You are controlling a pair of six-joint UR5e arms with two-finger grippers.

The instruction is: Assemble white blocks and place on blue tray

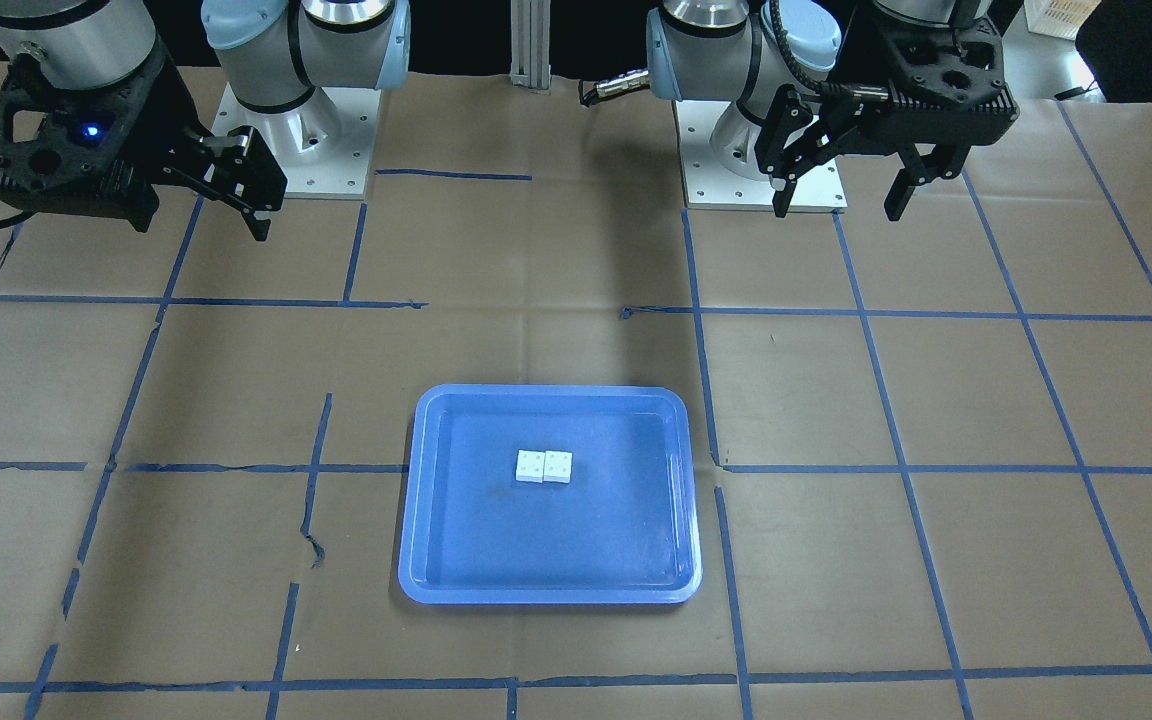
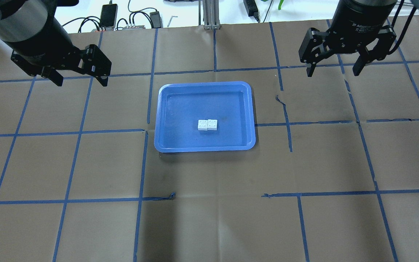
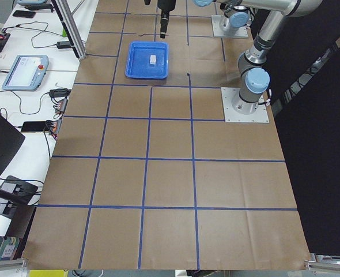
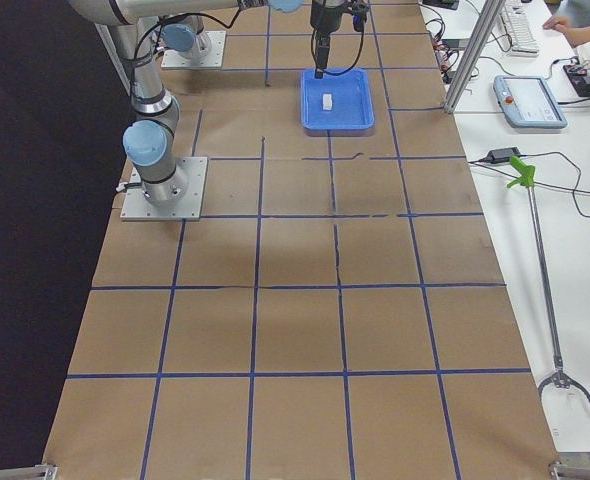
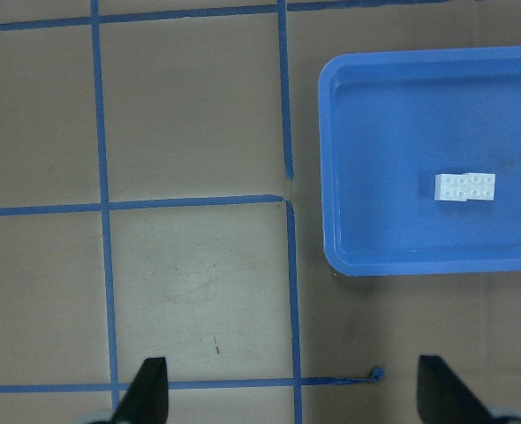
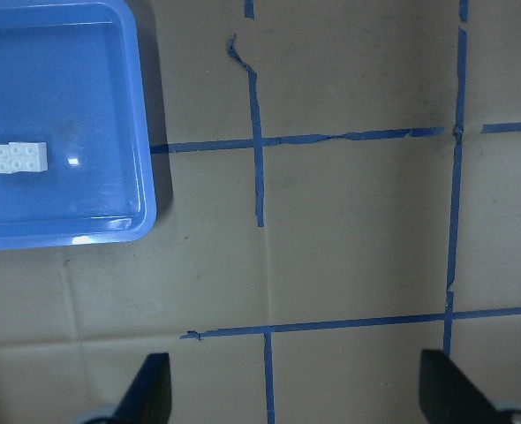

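Note:
The two white blocks (image 2: 207,124) lie joined side by side near the middle of the blue tray (image 2: 166,120). They also show in the front view (image 1: 544,466), the left wrist view (image 5: 465,187) and the right wrist view (image 6: 13,157). My left gripper (image 2: 80,78) is open and empty, raised well to the left of the tray; it shows at the front view's right (image 1: 841,195). My right gripper (image 2: 333,69) is open and empty, raised far right of the tray; it shows at the front view's left (image 1: 261,205).
Brown paper with blue tape grid lines (image 2: 144,163) covers the table. The two arm bases (image 1: 296,150) (image 1: 761,160) stand at the robot side. Cables and devices (image 2: 129,18) lie beyond the far edge.

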